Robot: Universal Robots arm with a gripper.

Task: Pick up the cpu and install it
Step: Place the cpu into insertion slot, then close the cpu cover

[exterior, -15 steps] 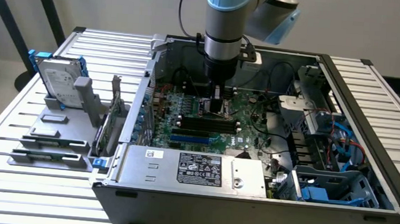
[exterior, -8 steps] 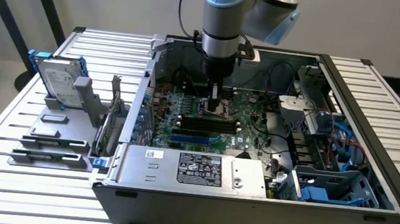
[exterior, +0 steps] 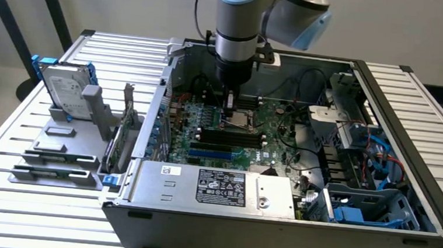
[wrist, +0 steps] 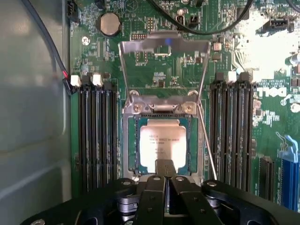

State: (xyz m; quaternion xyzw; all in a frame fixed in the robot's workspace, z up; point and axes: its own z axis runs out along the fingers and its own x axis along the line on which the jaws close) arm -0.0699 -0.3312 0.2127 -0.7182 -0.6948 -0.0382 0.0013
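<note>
Spanning the exterior view, a white slatted desk (exterior: pixel 13 203) carries an open grey computer case (exterior: pixel 276 236) at the centre of the frame. The robot arm (exterior: pixel 240 20) comes down from the top centre into the case. Inside lies a green motherboard (exterior: pixel 275 148); in the wrist view the white letters "DELL" (wrist: pixel 277 96) are printed on it. A silver power supply (exterior: pixel 217 185) sits at lower centre, its black-and-white label too small to read. At upper left a hard drive (exterior: pixel 64 89) with blue rails stands on a grey holder. In the wrist view, 2 banks of black memory slots (wrist: pixel 96 131) flank the socket, whose metal load plate (wrist: pixel 164 47) stands swung open. The cpu (wrist: pixel 161 140) lies flat in the socket, its printed lines illegible. The black claw (wrist: pixel 165 165) is pressed together, its tips at the cpu's edge.
</note>
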